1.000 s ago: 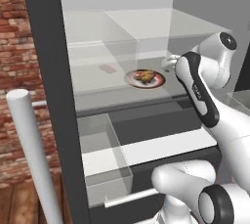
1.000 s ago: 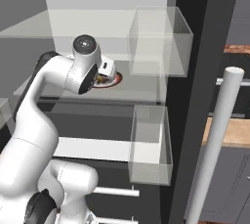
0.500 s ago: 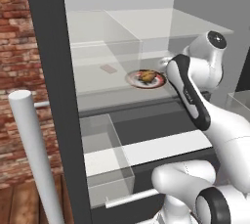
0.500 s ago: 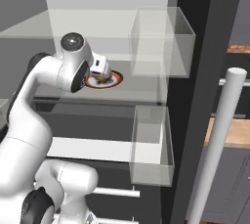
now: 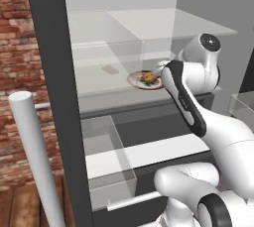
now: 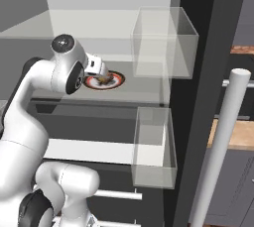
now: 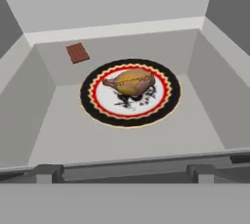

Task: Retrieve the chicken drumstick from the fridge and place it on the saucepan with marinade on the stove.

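Observation:
The fridge stands open. On its middle shelf a golden-brown chicken drumstick lies on a round white plate with a red and black rim. My gripper is open, at the shelf's front edge, just short of the plate and empty. Its fingertips stand wide apart in the hand view. The saucepan, marinade and stove are out of view.
A flat dark red-brown piece lies on the shelf behind the plate. Clear door bins hang on the right, a clear drawer sits below. Pale bar handles stand close to the base.
The hand has moved sideways to the left in front of the plate, and the elbow has swung with it. The jaws stayed open. The drumstick has not moved.

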